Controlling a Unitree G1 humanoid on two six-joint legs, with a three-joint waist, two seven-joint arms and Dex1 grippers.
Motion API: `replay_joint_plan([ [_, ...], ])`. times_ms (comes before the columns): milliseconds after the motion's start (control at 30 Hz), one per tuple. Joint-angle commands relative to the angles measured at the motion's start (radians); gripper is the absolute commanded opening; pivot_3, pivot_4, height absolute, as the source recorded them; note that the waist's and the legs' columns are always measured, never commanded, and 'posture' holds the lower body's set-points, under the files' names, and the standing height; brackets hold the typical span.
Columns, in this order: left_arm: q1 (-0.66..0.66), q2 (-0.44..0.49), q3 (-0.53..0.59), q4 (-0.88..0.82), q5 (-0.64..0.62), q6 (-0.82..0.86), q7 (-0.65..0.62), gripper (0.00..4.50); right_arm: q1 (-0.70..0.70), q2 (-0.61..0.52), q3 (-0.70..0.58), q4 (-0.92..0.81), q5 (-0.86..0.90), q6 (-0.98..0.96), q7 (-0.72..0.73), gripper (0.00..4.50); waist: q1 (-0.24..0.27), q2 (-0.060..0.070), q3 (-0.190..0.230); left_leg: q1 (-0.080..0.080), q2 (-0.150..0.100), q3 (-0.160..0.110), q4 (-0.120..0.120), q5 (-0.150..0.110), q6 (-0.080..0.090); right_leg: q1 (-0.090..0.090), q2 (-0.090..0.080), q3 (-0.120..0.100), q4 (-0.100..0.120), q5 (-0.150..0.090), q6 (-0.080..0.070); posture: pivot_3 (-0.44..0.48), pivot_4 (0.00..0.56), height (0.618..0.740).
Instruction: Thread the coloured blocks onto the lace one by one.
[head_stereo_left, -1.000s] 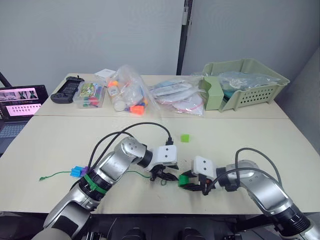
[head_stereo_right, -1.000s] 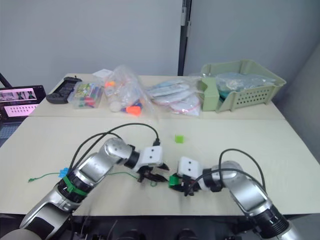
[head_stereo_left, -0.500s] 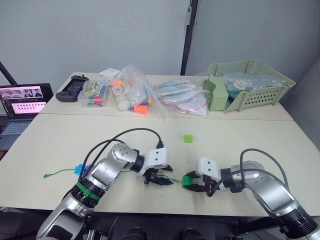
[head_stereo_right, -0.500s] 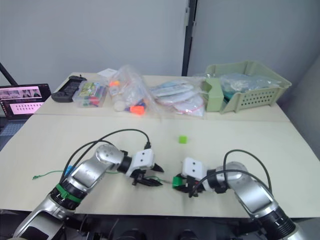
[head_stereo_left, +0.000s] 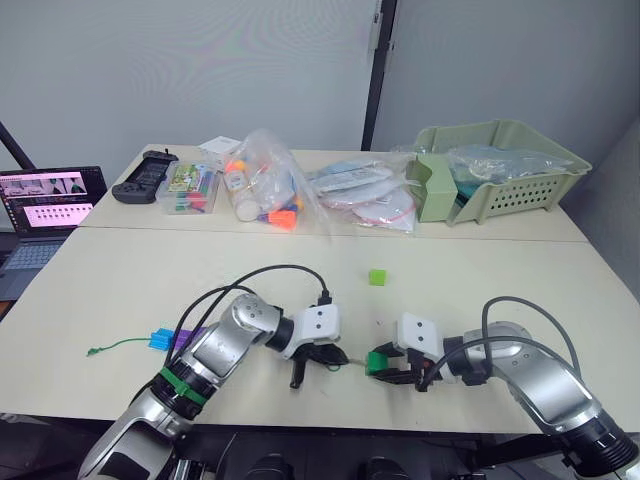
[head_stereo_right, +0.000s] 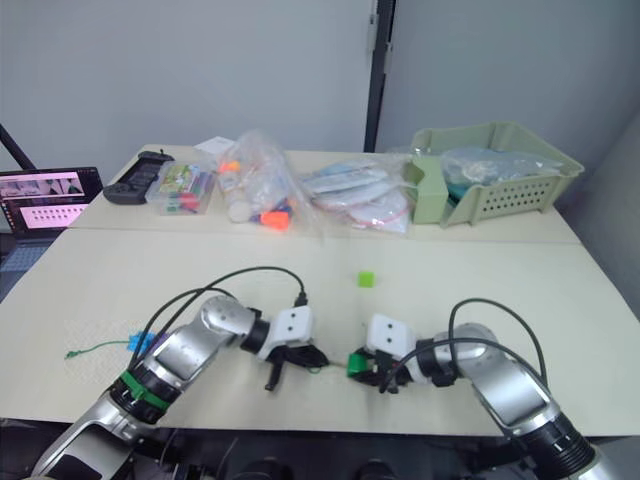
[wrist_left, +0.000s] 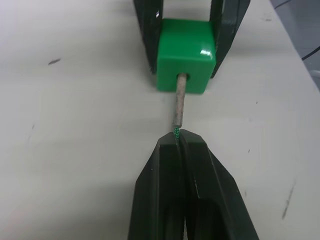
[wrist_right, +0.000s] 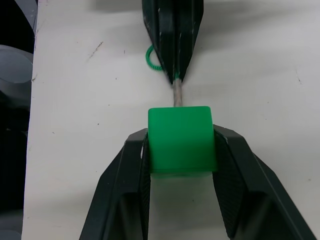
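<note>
Head views: left pincer (head_stereo_left: 335, 357) and right pincer (head_stereo_left: 383, 364) face each other tip to tip at the near edge of the bench (head_stereo_left: 480, 275). Right pincer is clamped on the dark green block (head_stereo_left: 377, 361), which sits low on the bench. Left pincer is closed on the lace (head_stereo_left: 125, 343) near its tip; the rest of the green string trails off to the robot's left, ending in a small knot. Blue block (head_stereo_left: 157, 340) and a purple block (head_stereo_left: 183, 341) sit side by side on the string beside the left forearm. Light green block (head_stereo_left: 376, 277) lies loose on the bench, well apart from both pincers, further from the robot. Far side of the bench: bagged toys (head_stereo_left: 262, 190), a pale green basket (head_stereo_left: 500, 165), a black controller (head_stereo_left: 141, 184). Laptop (head_stereo_left: 40, 200) sits off the bench's left end.

Left wrist view: fingers (wrist_left: 187, 200) pressed together on the lace right where the green cord meets the stiff pale tip (wrist_left: 179, 102). The tip runs straight into the hole in the block's facing side. Block is held between the two fingers of the other pincer.

Right wrist view: both fingers (wrist_right: 124, 190) flat against opposite sides of the dark green block. Pale tip meets the block's far face, with the closed left pincer just beyond it and a small loop of green cord beside that.
</note>
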Motion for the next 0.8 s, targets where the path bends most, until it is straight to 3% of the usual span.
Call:
replay_joint_plan([
  [33,-0.031,-0.023,-0.012,0.003,0.011,-0.020,0.001,0.03,-0.002,-0.013,-0.014,-0.007,-0.004,0.016,-0.005,1.18,0.000,0.000,0.000,0.000,0.000,0.000,0.000,0.000,0.000,0.000,0.000,0.000,0.000,0.000,0.000,0.000,0.150,0.740],
  [233,-0.059,-0.089,-0.034,0.037,0.040,-0.018,0.036,0.03,-0.005,-0.010,-0.009,-0.012,-0.002,0.022,-0.013,1.18,-0.001,0.000,0.000,0.000,-0.001,0.000,0.000,0.000,0.000,0.000,0.000,0.000,0.000,0.000,0.000,0.000,0.150,0.740],
  [433,-0.053,-0.087,-0.017,0.029,0.030,-0.013,0.030,0.03,-0.005,-0.009,-0.009,-0.010,-0.005,0.021,-0.016,1.18,-0.001,0.000,0.000,0.000,0.000,0.000,0.000,0.000,0.000,0.000,0.000,0.000,0.000,0.000,0.000,0.000,0.150,0.740],
  [733,-0.044,-0.006,0.061,-0.032,-0.043,0.023,-0.020,2.79,0.003,-0.012,-0.011,-0.005,-0.006,0.009,-0.017,1.18,-0.003,0.000,0.000,0.000,0.000,0.000,0.000,0.000,0.000,0.000,0.000,0.000,0.000,0.000,0.000,0.000,0.150,0.740],
  [800,-0.025,0.021,0.067,-0.045,-0.047,0.029,-0.026,2.79,0.005,-0.013,-0.012,-0.005,-0.006,0.009,-0.017,1.18,-0.004,0.000,0.000,0.000,0.000,0.000,0.000,0.000,0.000,0.000,0.000,0.000,0.000,0.000,0.000,0.000,0.150,0.740],
])
